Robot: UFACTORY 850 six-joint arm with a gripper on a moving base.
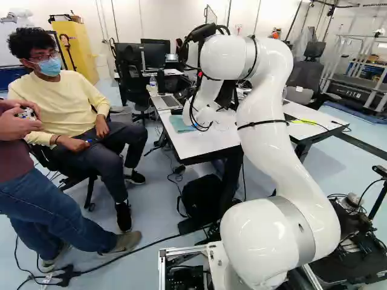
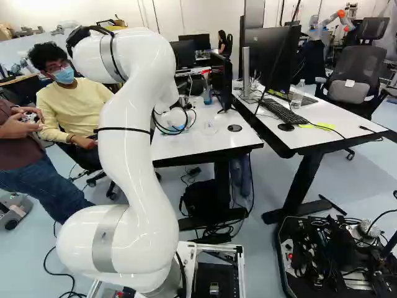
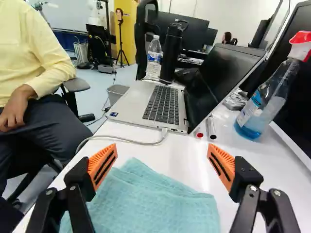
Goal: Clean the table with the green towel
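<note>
The green towel, a pale blue-green cloth (image 3: 150, 201), lies folded and a little rumpled on the white table (image 3: 182, 158); part of it shows beside the arm's wrist as a cloth (image 1: 180, 124) in the left base view. In the wrist view my gripper (image 3: 163, 158) stands open above the towel, its orange-padded fingers wide apart with nothing held. The towel spreads below and between them, its near part cut off from sight. Whether the gripper touches it, I cannot tell. Both base views leave the fingers hidden behind the arm.
Ahead of the gripper an open laptop (image 3: 163, 104) trails a white cable (image 3: 131, 141). A spray bottle with blue liquid (image 3: 262, 107) stands beside a monitor, near a marker (image 3: 211, 127). A seated person's knees (image 3: 39, 136) are close beside the table edge.
</note>
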